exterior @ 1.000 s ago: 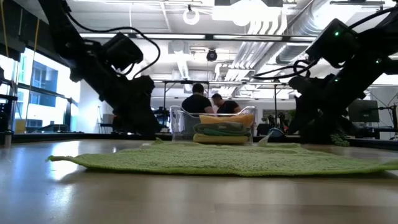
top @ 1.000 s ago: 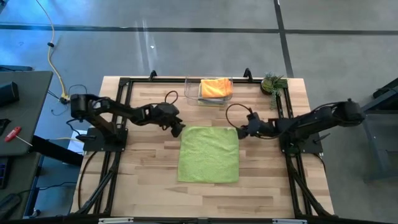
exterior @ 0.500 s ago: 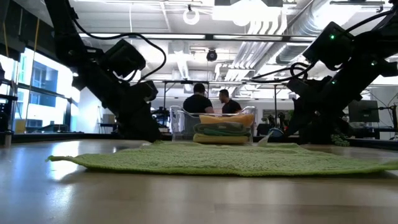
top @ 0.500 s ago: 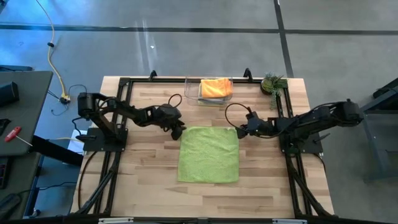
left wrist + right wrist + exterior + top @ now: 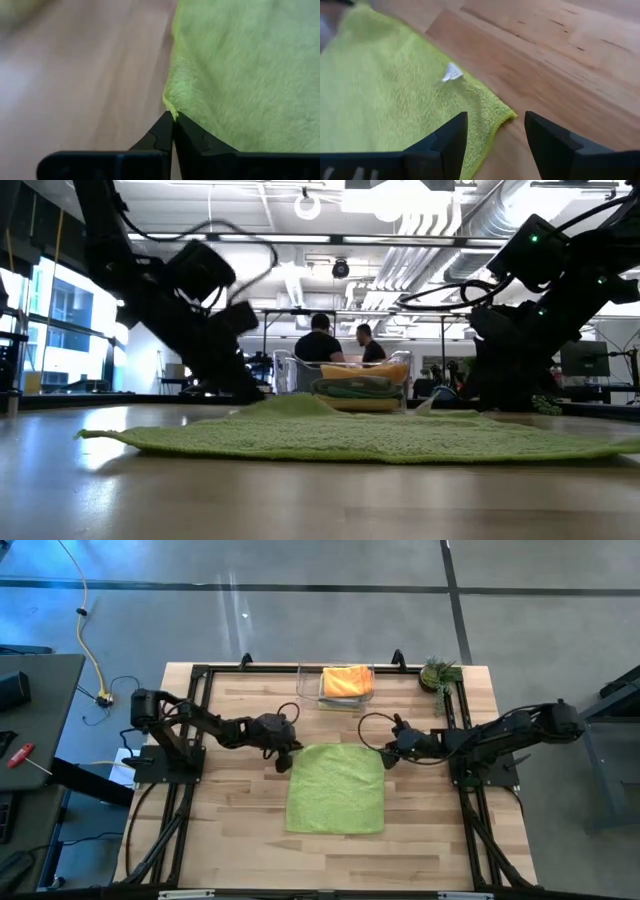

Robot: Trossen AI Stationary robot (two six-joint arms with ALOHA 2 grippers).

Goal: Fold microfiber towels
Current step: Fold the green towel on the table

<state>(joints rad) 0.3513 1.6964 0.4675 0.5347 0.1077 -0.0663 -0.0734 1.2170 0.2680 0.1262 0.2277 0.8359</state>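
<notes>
Green towel (image 5: 335,788) pinched at one corner
We see left pincer (image 5: 173,121) clamping it; right pincer (image 5: 496,131) gapes wide, tips cut off.

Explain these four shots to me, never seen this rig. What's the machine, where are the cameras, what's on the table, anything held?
Two dark robot arms work at a wooden table. One camera looks straight down, one sits at table-top height, and one rides on each wrist. A lime green towel lies flat mid-table. The left gripper has its jaws shut on the towel's far left corner, which the low view shows slightly raised. The right gripper hovers at the far right corner with jaws open, holding nothing; a small white tag sits near that corner. At the far edge, a clear bin holds folded towels, orange on top, beside a small plant.
</notes>
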